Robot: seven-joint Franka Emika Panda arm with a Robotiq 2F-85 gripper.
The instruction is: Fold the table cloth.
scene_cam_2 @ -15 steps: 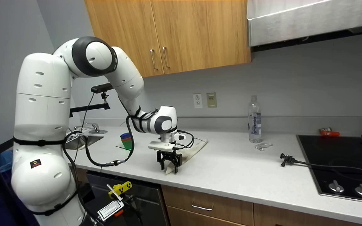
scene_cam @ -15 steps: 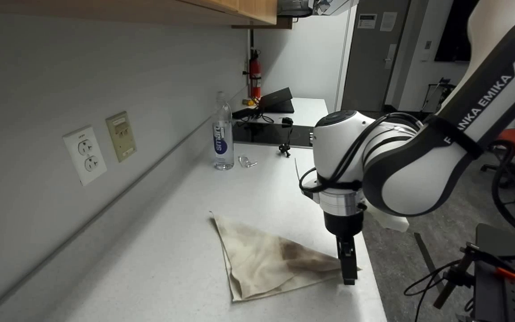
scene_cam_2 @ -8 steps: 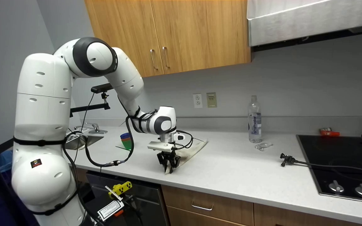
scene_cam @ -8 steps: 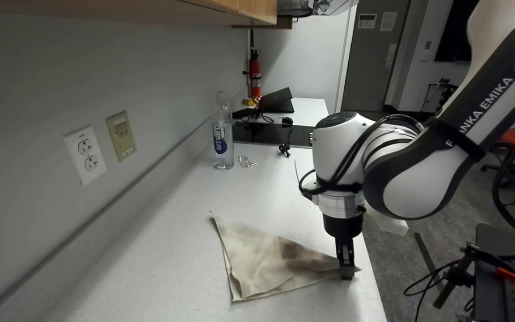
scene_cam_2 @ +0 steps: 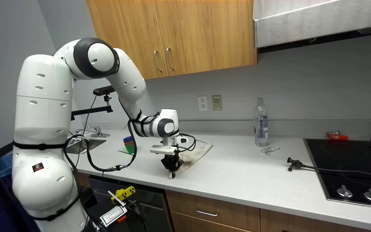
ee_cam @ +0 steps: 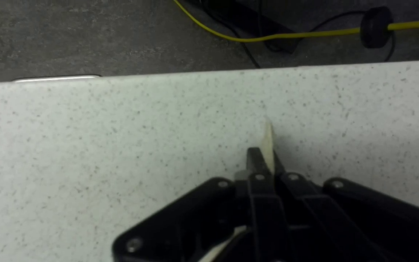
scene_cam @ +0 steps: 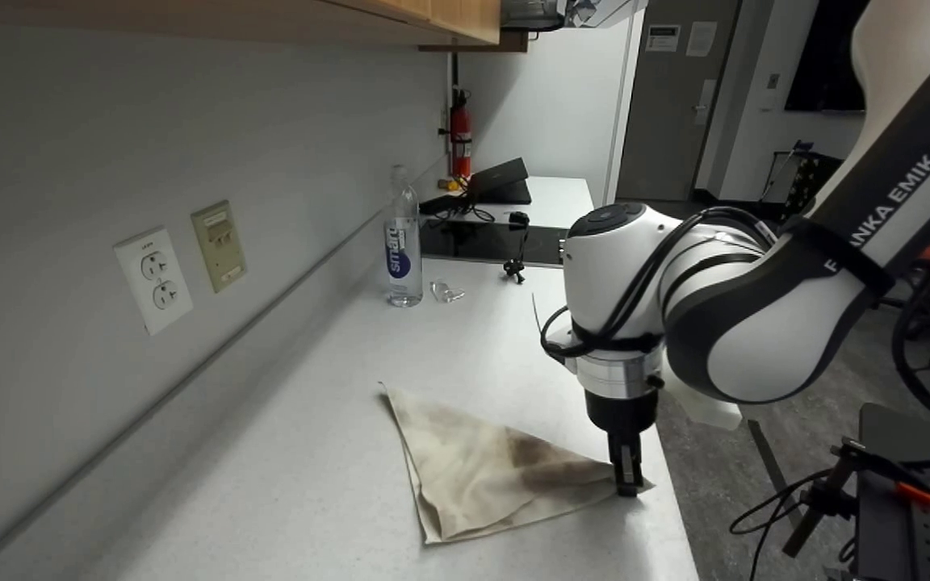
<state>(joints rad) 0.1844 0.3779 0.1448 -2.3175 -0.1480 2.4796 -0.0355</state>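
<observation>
Table cloth (ee_cam: 268, 145) is visibly pinched only in wrist view.

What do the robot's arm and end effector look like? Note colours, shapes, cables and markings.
The arm is white with rounded joints, dark panels and white EMIKA lettering. Black straps hold black cables along it. The end effector is black and hinged, with pale pins.

Your table cloth (scene_cam: 497, 476) was beige with brown blotches, your gripper (scene_cam: 628, 486) black, your arm (scene_cam_2: 43, 109) white with black bands. Your counter (ee_cam: 122, 145) was off-white, grey-speckled. You also had a clear bottle (scene_cam_2: 261, 121) with a blue-printed label (scene_cam: 398, 252), tan wood-grain cabinets (scene_cam_2: 204, 35), a red fire extinguisher (scene_cam: 461, 137), a yellow cable (ee_cam: 304, 35).
</observation>
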